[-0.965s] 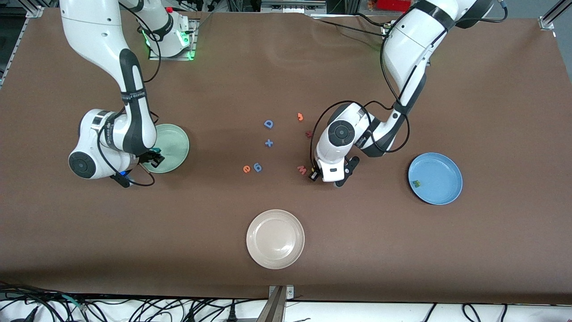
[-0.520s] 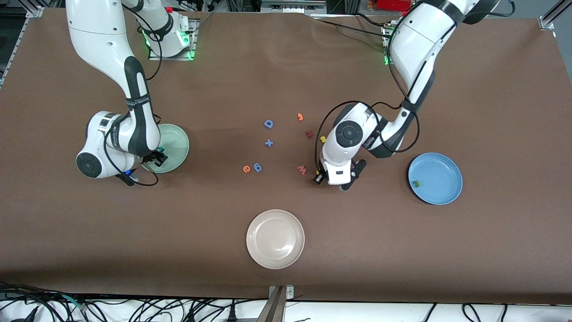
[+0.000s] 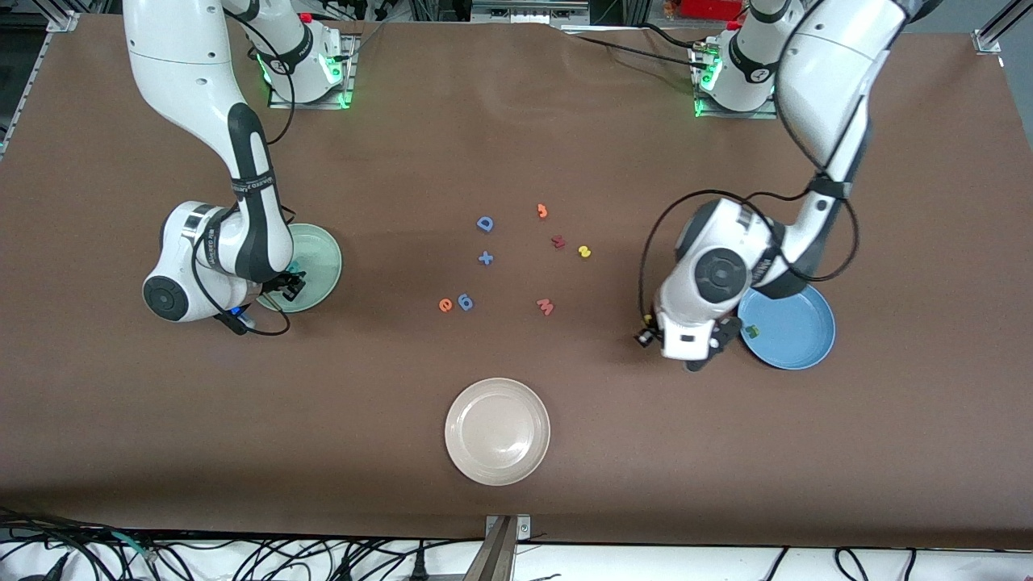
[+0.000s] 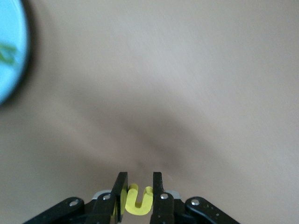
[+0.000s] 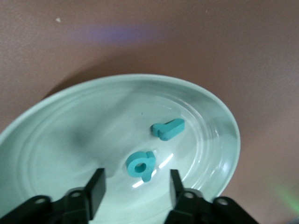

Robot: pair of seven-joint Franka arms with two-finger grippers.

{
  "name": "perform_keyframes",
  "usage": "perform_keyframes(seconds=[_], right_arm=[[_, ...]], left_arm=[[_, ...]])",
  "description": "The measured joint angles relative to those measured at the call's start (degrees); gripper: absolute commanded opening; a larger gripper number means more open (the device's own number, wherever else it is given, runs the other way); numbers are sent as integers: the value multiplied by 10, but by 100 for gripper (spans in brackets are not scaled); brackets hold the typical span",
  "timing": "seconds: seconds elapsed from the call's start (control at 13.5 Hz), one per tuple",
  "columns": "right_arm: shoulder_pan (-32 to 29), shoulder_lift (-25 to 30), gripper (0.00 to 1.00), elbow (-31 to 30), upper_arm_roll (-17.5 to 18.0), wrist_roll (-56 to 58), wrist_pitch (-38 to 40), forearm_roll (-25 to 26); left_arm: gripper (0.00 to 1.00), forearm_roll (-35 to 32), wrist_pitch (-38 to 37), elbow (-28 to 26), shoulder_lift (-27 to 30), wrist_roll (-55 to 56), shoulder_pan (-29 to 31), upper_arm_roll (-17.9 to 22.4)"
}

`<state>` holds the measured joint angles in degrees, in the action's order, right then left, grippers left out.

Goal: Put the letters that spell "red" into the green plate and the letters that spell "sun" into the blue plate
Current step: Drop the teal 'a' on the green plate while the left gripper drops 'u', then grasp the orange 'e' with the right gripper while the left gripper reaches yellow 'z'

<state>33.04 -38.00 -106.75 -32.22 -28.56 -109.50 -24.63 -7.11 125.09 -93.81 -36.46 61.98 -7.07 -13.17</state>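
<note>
Front view: right gripper (image 3: 284, 284) hanging over the green plate (image 3: 321, 260), at the edge nearest the front camera, fingers parted and carrying nothing. Left gripper (image 3: 646, 338) hanging over bare table (image 3: 516, 145) just beside the blue plate (image 3: 795, 339), toward the right arm's end of it, fingertips showing past the wrist. Dark green "n" (image 3: 752, 330) lying inside the blue plate. Between the two grippers, loose on the table: yellow "s" (image 3: 584, 252) and orange "e" (image 3: 445, 305), with a blue "D" (image 3: 484, 223), blue plus sign (image 3: 485, 258), blue "6" piece (image 3: 465, 302), dark red piece (image 3: 558, 241), salmon "W" (image 3: 545, 306) and an orange piece (image 3: 542, 211) lying apart around them. Beige plate (image 3: 497, 442) sitting nearest the camera, well apart from both grippers.

Left wrist view: left gripper (image 4: 138, 196) squeezing the yellow "u" (image 4: 138, 201) between nearly closed fingers (image 4: 120, 191), over bare table. Blue plate (image 4: 10, 51) showing at the frame's edge, well ahead of the fingertips and off to one side, the green "n" (image 4: 7, 52) blurred inside it.

Right wrist view: right gripper (image 5: 135, 184) standing wide apart, gripping nothing. Teal "d" (image 5: 140, 165) lying on the green plate (image 5: 56, 140) between the two fingers (image 5: 96, 186), touching neither. Teal "r" (image 5: 168, 129) lying in the same plate just ahead of the "d", apart from it.
</note>
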Motion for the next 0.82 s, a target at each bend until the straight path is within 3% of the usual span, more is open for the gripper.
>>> perform_keyframes(seconds=[0.22, 0.45, 0.52, 0.59, 0.67, 0.82], right_arm=[[12, 10, 86, 22, 0, -20, 6, -4], [51, 25, 86, 70, 1, -91, 25, -4], [66, 28, 86, 83, 1, -117, 26, -4], [80, 28, 86, 96, 2, -147, 25, -9], [94, 27, 85, 105, 3, -177, 23, -22], [119, 21, 85, 115, 3, -229, 6, -57]], left_arm=[[19, -2, -15, 0, 10, -133, 68, 6], [20, -7, -16, 0, 14, -295, 121, 43], [39, -7, -17, 0, 14, -343, 130, 61], [77, -7, -17, -3, 14, -386, 138, 73], [100, -7, -18, -7, 14, -420, 145, 78], [100, -7, -19, -14, 14, -442, 151, 79]])
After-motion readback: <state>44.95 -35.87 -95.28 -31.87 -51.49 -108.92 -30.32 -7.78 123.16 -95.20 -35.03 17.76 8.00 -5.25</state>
